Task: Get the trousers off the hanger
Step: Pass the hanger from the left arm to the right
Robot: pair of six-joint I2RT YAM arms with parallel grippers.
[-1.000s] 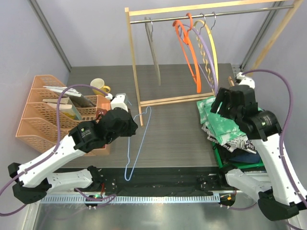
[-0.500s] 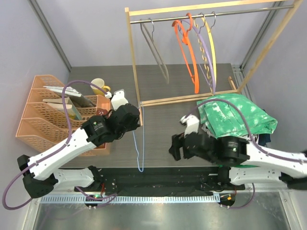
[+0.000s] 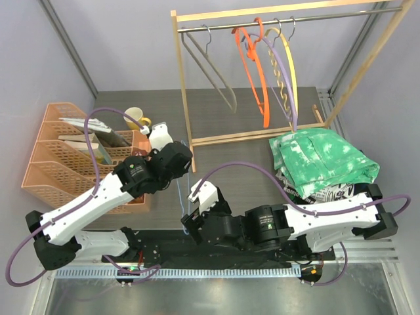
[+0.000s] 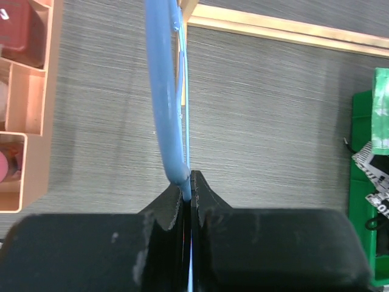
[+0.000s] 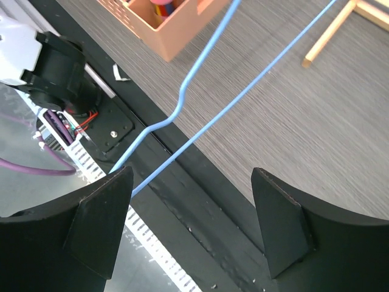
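Two hands work near the middle of the bench [image 3: 226, 151]. The left hand [image 3: 178, 159] is clamped shut on the thin wire of a blue hanger [image 4: 164, 109]. The hanger runs from it toward the near edge, just beside the near-left post of the wooden rack [image 3: 186, 85]. The right hand [image 5: 191, 176] is reached across to the left, close to the bench's near edge, with its fingers spread wide. In its wrist view the hanger's two wire runs pass between those fingers; whether they touch cannot be told. The trousers [image 3: 321, 161] lie in a folded pile at the right of the bench, well apart from both hands. A green-and-white mottled piece is on top, with newspaper-print cloth showing under it. Coloured hangers [image 3: 260, 85] hang on the rack's rail.
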